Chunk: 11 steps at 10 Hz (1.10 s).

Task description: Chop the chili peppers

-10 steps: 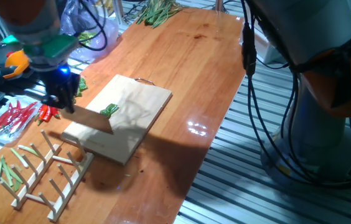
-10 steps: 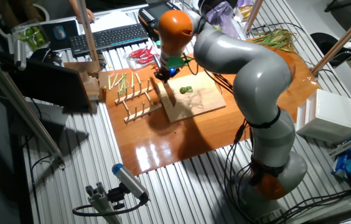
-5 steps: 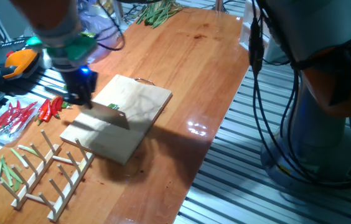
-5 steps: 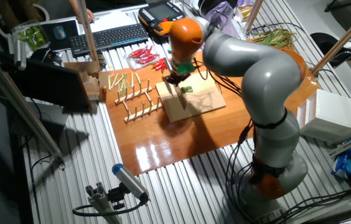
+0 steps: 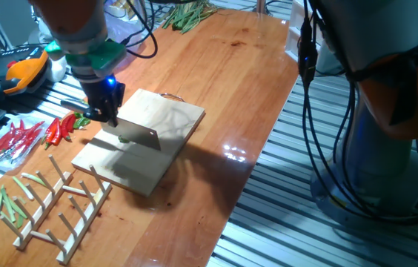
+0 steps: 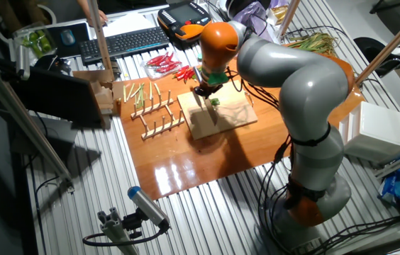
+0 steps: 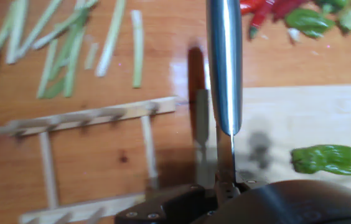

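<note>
A small wrinkled bright-green chili pepper (image 7: 323,158) lies whole on the pale wooden cutting board (image 5: 161,119). It also shows in the other fixed view (image 6: 215,103). My gripper (image 5: 107,113) is shut on the handle of a knife. The steel blade (image 7: 224,62) hangs over the board's left part, just left of the pepper and not touching it in the hand view. In one fixed view the blade (image 5: 139,136) hides most of the pepper.
A wooden peg rack (image 5: 61,208) lies next to the board. Pale-green stalk strips (image 7: 70,43) lie beyond it. Red chilies (image 5: 16,137) and green scraps (image 7: 312,18) lie off the board's edge. A keyboard (image 6: 122,42) and an orange pendant (image 5: 24,70) sit behind.
My gripper has carried the knife from the board's rack-side edge across the board toward the pepper. The blade now stands right by the pepper. The pepper has not moved.
</note>
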### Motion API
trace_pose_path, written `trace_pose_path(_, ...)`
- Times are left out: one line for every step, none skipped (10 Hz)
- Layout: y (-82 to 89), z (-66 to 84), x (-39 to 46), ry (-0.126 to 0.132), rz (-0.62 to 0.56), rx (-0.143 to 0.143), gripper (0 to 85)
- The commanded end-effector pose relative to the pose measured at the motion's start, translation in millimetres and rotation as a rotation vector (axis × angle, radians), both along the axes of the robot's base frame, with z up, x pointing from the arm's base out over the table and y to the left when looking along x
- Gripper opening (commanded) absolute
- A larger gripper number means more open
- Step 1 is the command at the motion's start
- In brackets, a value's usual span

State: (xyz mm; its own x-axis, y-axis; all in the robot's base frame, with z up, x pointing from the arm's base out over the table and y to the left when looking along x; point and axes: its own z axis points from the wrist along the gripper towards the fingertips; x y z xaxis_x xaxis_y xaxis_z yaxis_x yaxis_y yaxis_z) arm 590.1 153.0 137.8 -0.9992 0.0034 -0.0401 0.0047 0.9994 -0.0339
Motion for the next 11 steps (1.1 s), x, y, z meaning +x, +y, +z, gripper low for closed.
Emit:
trace_pose_path(-5.8,-3.9,0.3,-0.015,-0.008,-0.005,0.0)
trace_pose_path(-14.7,-7.7,-0.6,-0.022,-0.014,0.014,0.0)
trace_pose_path(-15.9,-8.8,-1.9,-0.028,-0.012,0.012,0.0)
trace_pose_path(-16.3,-8.3,-3.0,-0.028,-0.012,0.012,0.0)
trace_pose_path(-15.6,-8.4,-2.6,-0.028,-0.005,0.013,0.0)
trace_pose_path(-13.6,-8.1,-1.9,-0.010,-0.005,0.028,0.0)
trace_pose_path(-13.6,-8.1,-1.9,0.006,-0.001,0.051,0.0)
trace_pose_path(-13.6,-8.1,-1.9,0.018,0.010,0.071,0.0)
trace_pose_path(-13.6,-8.1,-1.9,0.020,0.010,0.092,0.0)
trace_pose_path(-13.6,-8.1,-1.9,0.015,-0.013,0.041,0.0)
trace_pose_path(-13.6,-8.1,-1.9,0.012,-0.030,-0.003,0.0)
